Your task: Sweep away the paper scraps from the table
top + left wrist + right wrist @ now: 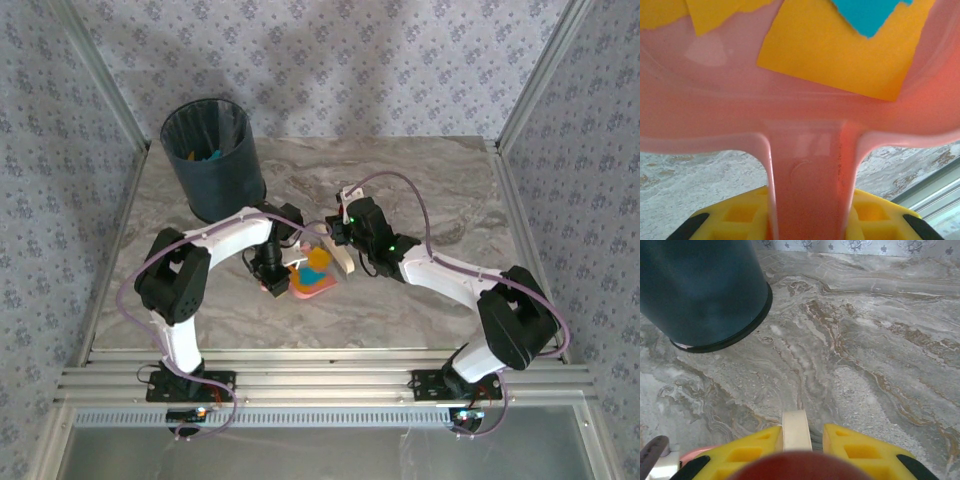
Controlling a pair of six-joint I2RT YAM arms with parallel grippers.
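A pink dustpan (312, 286) sits just above the table (450, 190) at its middle. It carries orange and teal paper scraps (316, 264). My left gripper (272, 264) is shut on its handle from the left. In the left wrist view the handle (810, 180) runs between my yellow fingers (740, 215), and large orange scraps (840, 45) and a teal one (867, 15) lie in the pan. My right gripper (345, 238) is shut on a cream-handled brush (341, 259) right beside the pan. The right wrist view has that brush handle (796, 430) between the fingertips.
A dark round bin (210, 160) stands at the back left with a few scraps inside; its wall (700, 290) is close ahead and left of the right wrist. Aluminium rails (110, 260) edge the tabletop. Bare marbled surface (865, 365) stretches to the right.
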